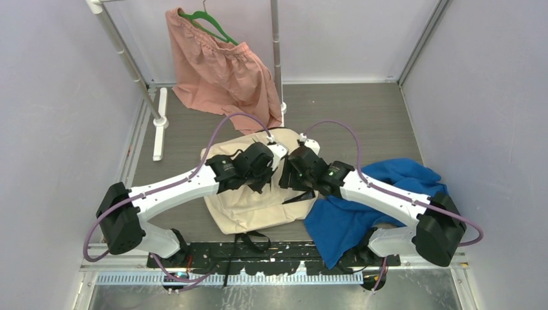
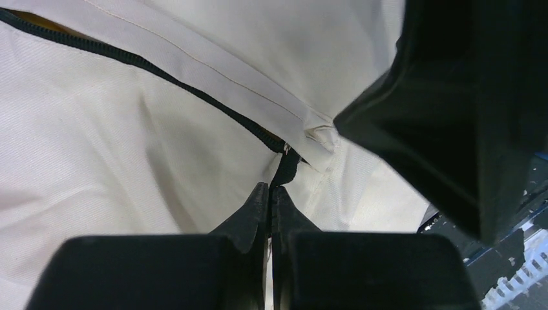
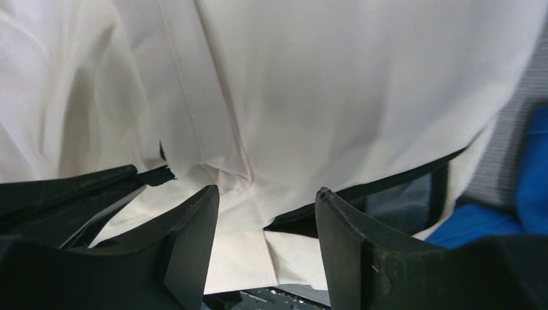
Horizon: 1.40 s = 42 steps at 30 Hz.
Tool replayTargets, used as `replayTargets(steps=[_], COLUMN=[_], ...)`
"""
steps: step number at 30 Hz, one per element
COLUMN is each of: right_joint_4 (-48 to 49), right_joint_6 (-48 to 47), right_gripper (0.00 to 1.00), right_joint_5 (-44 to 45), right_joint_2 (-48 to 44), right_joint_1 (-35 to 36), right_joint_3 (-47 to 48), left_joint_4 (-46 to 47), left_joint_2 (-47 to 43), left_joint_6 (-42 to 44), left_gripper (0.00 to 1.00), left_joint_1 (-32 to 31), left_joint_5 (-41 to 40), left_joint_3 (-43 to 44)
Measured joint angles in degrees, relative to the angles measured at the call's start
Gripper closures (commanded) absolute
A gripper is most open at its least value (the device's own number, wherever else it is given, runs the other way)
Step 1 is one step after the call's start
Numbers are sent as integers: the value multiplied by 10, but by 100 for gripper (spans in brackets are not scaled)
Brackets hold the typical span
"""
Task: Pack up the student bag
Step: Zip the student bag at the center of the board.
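Observation:
The cream student bag (image 1: 253, 208) lies flat on the table in the middle, black straps at its near end. My left gripper (image 1: 270, 169) is over its top part. In the left wrist view it (image 2: 269, 188) is shut on the black zipper pull tab (image 2: 285, 168), at the end of the black zipper (image 2: 129, 59). My right gripper (image 1: 289, 175) is right beside it. In the right wrist view it (image 3: 266, 197) is open, its jaws on either side of a seam of the bag's fabric (image 3: 336, 84); the left fingers (image 3: 64, 194) show beside it.
A blue cloth (image 1: 362, 206) lies to the right of the bag, under the right arm, and shows in the right wrist view (image 3: 523, 187). A pink garment (image 1: 220, 74) hangs on a green hanger (image 1: 210, 22) from a metal rack (image 1: 129, 61) at the back.

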Motion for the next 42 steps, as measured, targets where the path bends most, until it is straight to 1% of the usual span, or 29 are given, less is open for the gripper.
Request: replayTargets(steps=[5,11,12,13,14,15,16,20,21,27,33,42], right_joint_4=[42,77,83,88,93,100,107,143,149,155,157,145], right_joint_6=[10,21,22,22,24,26,26,37,38,39,37,32], right_gripper=[38,38,41,47,62,71,78,97,99,99,99,99], right_joint_5=[-24,-36,-37,-38,-37,-38,-39,-39,-39,-36,-35,-19], right_joint_2=[27,72,80,85,91,96,99,99,97,83,77,76], right_joint_1=[26,38,39,41,41,42,42,46,47,47,50,69], right_joint_3=[-6,-6,-6,-6,-7,-9,-10,-18,-20,-30,-33,-33], left_joint_4=[-6,-7,-7,-6,-5,-3,-2,5,7,19,19,14], left_joint_2=[-15,-20,-20,-20,-20,-20,-20,-19,-19,-7,24,54], left_joint_6=[-10,-16,-21,-24,-28,-33,-39,-58,-61,-78,-96,-103], left_gripper=[100,100,100,100,100,100,100,100,100,100,100,100], left_joint_1=[0,6,11,15,24,35,46,81,87,117,157,220], left_joint_5=[0,0,2,5,13,22,31,65,72,108,144,146], left_joint_3=[5,5,5,5,5,5,4,3,3,4,27,89])
